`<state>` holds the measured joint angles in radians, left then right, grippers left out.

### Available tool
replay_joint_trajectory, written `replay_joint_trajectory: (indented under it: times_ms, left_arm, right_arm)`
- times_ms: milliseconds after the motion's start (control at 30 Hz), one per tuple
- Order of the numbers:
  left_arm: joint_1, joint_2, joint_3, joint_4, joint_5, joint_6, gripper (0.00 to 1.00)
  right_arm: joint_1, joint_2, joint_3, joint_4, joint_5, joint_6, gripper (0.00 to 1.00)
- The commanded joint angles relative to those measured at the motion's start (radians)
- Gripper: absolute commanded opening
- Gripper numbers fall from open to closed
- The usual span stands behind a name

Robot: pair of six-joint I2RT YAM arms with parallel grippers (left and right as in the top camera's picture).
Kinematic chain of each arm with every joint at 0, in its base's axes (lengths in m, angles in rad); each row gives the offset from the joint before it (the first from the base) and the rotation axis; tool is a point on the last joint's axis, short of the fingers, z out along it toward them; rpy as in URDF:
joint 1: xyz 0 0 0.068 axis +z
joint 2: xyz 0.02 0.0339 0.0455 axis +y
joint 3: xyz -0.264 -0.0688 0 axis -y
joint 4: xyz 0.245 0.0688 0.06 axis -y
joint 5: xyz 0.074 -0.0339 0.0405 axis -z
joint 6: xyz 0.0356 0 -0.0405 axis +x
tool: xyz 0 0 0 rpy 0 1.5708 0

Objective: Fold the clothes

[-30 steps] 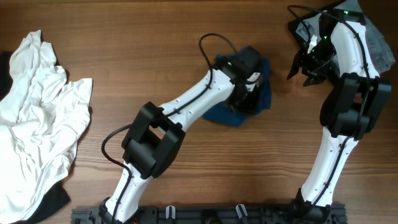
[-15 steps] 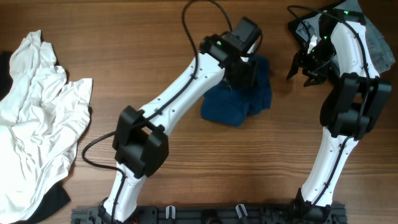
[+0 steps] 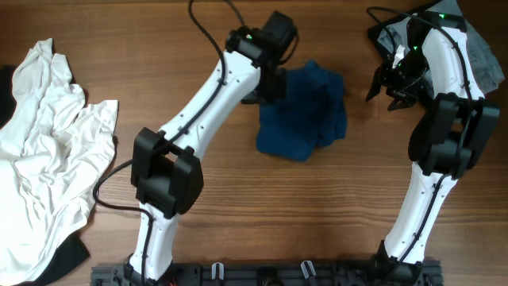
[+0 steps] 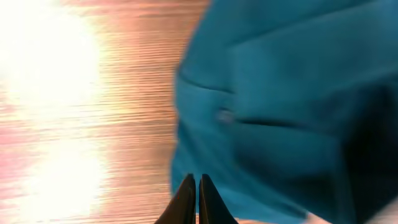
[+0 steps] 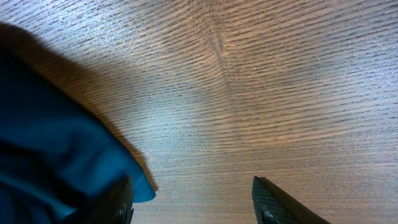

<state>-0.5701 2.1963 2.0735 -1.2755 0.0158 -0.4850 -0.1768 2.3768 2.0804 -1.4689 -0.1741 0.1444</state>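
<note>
One crumpled deep-blue cotton T-shirt (image 3: 305, 111) lay beside the clenched left pincer (image 4: 198, 191); the right pincer (image 5: 193, 191) hung released

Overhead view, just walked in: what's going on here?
Clothes folding, early on. The left gripper is shut, empty as far as its wrist view shows, at the left edge of the blue T-shirt, which lies bunched in the middle of the table, not folded. The right gripper hovers open to the right of it, holding nothing. The white shirt lies crumpled at the far left, untouched.
</note>
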Motion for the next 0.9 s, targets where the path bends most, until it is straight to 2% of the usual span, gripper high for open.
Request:
replay_joint_trajectory:
  times_ms: [0, 133, 333, 567, 667, 733, 767, 833, 867]
  left_arm:
    - [0.01, 0.098, 0.006, 0.013, 0.053, -0.016, 0.04]
    - [0.001, 0.137, 0.006, 0.086, 0.134, -0.016, 0.04]
    - [-0.051, 0.153, 0.006, 0.319, 0.35, -0.018, 0.04]
    - [-0.159, 0.187, 0.006, 0.353, 0.345, -0.042, 0.05]
    - [-0.167, 0.215, 0.006, 0.339, 0.335, -0.048, 0.06]
    - [-0.155, 0.22, 0.006, 0.321, 0.335, -0.048, 0.16]
    - [-0.144, 0.22, 0.006, 0.314, 0.336, -0.048, 0.28]
    - [-0.124, 0.218, 0.006, 0.297, 0.336, -0.048, 0.81]
    - [-0.109, 0.218, 0.006, 0.286, 0.336, -0.049, 0.96]
  right_arm:
    - [-0.001, -0.025, 0.017, 0.002, 0.018, -0.014, 0.62]
    - [-0.001, -0.025, 0.017, -0.001, 0.018, -0.014, 0.62]
    - [-0.001, -0.025, 0.017, -0.003, 0.018, -0.014, 0.62]
    - [-0.001, -0.025, 0.017, -0.008, 0.018, -0.014, 0.62]
    - [-0.001, -0.025, 0.017, -0.011, 0.018, -0.014, 0.62]
    - [-0.001, -0.025, 0.017, -0.013, 0.018, -0.014, 0.63]
    - [-0.001, -0.025, 0.017, -0.014, 0.018, -0.014, 0.63]
    - [-0.002, -0.025, 0.017, -0.016, 0.026, -0.014, 0.64]
    - [-0.002, -0.025, 0.017, -0.016, 0.05, -0.014, 0.66]
